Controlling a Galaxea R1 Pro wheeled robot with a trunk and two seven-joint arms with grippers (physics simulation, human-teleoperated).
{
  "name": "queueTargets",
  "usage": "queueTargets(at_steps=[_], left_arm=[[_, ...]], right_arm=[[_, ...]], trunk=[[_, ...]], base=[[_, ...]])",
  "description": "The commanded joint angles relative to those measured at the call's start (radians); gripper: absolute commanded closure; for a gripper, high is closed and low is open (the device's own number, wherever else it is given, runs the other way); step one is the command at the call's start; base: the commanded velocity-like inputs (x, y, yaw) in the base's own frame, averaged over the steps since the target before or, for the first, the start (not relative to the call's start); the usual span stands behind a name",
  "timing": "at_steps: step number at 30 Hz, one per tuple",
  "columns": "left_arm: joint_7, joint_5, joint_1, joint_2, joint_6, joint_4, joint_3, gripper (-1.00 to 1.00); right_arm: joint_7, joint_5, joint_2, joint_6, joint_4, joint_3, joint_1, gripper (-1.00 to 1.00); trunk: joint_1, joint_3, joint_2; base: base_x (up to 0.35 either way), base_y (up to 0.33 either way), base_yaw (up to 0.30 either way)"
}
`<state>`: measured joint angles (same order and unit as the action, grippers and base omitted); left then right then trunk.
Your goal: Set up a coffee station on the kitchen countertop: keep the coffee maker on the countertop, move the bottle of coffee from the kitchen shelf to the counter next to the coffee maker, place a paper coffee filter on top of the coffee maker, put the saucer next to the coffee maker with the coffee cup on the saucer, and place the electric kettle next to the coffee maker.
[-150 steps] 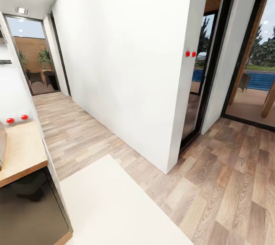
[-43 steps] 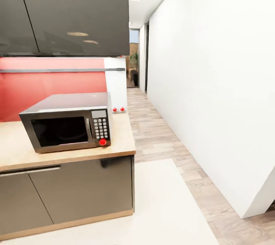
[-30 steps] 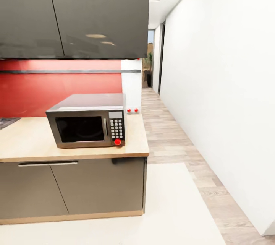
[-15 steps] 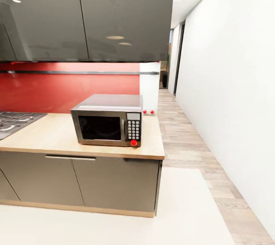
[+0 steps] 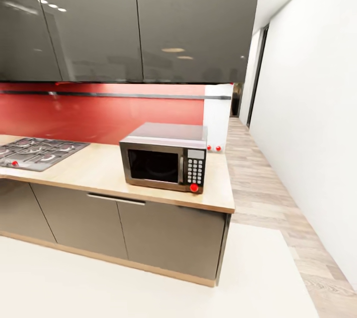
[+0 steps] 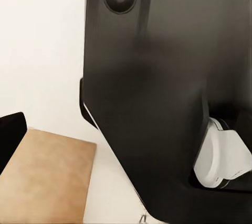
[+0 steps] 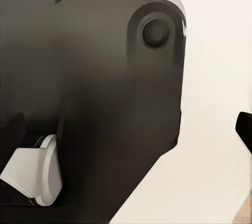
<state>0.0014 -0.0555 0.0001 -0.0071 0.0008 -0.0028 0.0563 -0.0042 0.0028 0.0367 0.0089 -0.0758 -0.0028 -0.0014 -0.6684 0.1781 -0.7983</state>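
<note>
While the fingers' state cannot be told, a microwave [image 5: 166,157] sits on the wooden countertop [image 5: 94,169] beside a hob [image 5: 34,152]

A microwave [image 5: 167,156] is set on the tabletop [image 5: 99,169], near its right end. A hob [image 5: 34,152] is set into the tabletop well to the left of the microwave. Wall cabinets [image 5: 134,20] are hung above the tabletop, with a backsplash [image 5: 99,114] between them and a rail [image 5: 114,95] run along its upper part. Base cabinets [image 5: 124,228] are placed under the tabletop. Two knobs [image 5: 213,148] are seen on the wall just behind the microwave's right side. A corridor [image 5: 258,174] is laid out to the right of the tabletop, bounded by a wall [image 5: 317,124] on its right. A rug [image 5: 148,288] is spread on the floor before the cabinets.
</note>
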Motion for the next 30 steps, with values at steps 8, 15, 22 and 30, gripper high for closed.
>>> queueTargets(at_steps=[8,15,22,30], left_arm=[[0.0,-0.006,0.0,0.0,0.001,0.0,0.005,-1.0],[0.0,-0.006,0.0,-0.001,0.001,0.0,0.005,-1.0],[0.0,-0.006,0.0,-0.001,0.001,0.0,0.005,-1.0],[0.0,-0.006,0.0,0.0,0.002,0.0,0.005,-1.0]], right_arm=[[0.0,0.0,0.0,0.001,-0.001,0.0,0.0,-1.0],[0.0,0.0,0.0,0.0,-0.001,0.0,0.0,-1.0],[0.0,0.0,0.0,0.0,-0.001,0.0,0.0,-1.0],[0.0,0.0,0.0,0.0,-0.001,0.0,0.0,-1.0]], trunk=[[0.031,-0.024,0.055],[0.057,-0.046,0.104],[0.084,-0.068,0.153],[0.115,-0.093,0.209]], base=[[0.0,0.0,0.279],[0.0,0.0,0.279],[0.0,0.0,0.279],[0.0,0.0,0.28]])
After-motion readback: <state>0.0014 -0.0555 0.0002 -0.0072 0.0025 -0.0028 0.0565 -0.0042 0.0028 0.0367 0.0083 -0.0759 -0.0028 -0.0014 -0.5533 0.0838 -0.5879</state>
